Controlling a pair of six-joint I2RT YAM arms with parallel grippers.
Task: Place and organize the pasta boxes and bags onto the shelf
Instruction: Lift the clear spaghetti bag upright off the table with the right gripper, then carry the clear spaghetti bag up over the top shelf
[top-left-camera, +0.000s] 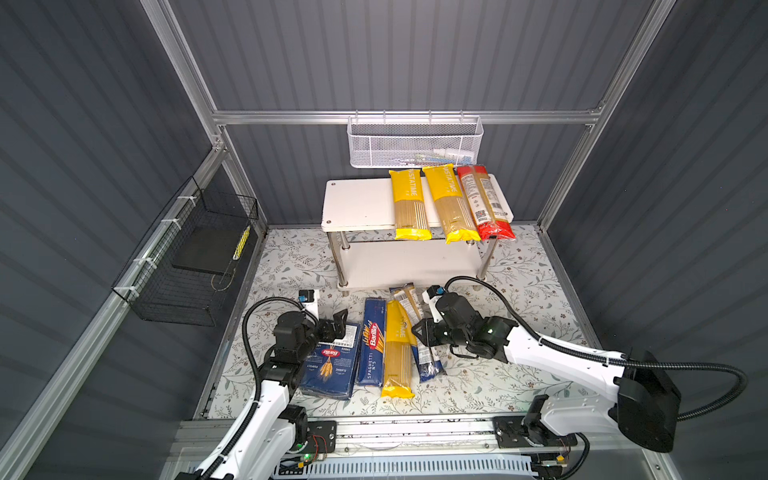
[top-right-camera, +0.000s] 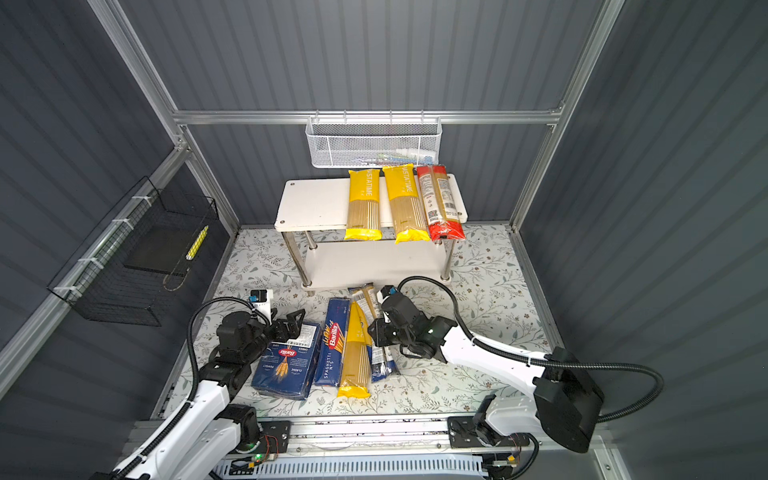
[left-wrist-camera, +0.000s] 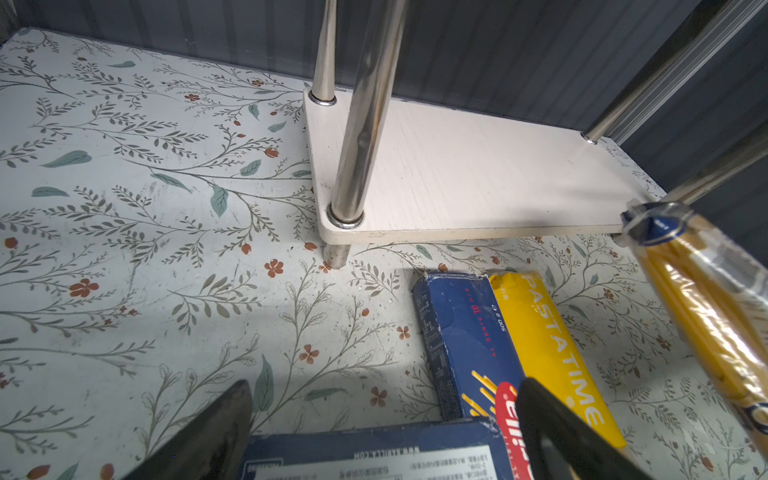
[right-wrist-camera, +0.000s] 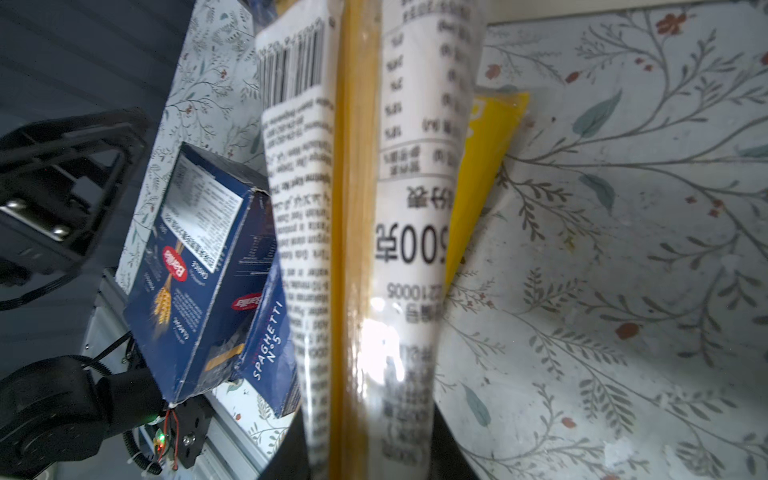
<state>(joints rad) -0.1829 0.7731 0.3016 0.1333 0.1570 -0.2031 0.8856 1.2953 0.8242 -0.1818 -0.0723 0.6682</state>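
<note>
Right pincer (top-left-camera: 419, 332) tight on navy-ended bag (top-left-camera: 428, 361); left pincer (top-left-camera: 334, 326) apart astride wide box (top-left-camera: 332, 365) edge

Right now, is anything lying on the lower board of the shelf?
No, the left wrist view shows the lower board bare, with nothing resting on it.

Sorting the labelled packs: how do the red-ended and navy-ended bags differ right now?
The red-ended bag has red ends; the navy-ended bag has dark blue ones. The red-ended bag lies on top of the shelf, overhanging its front; the navy-ended bag is down at the table, in the shut right gripper. Both are slim clear spaghetti packs with white labels.
</note>
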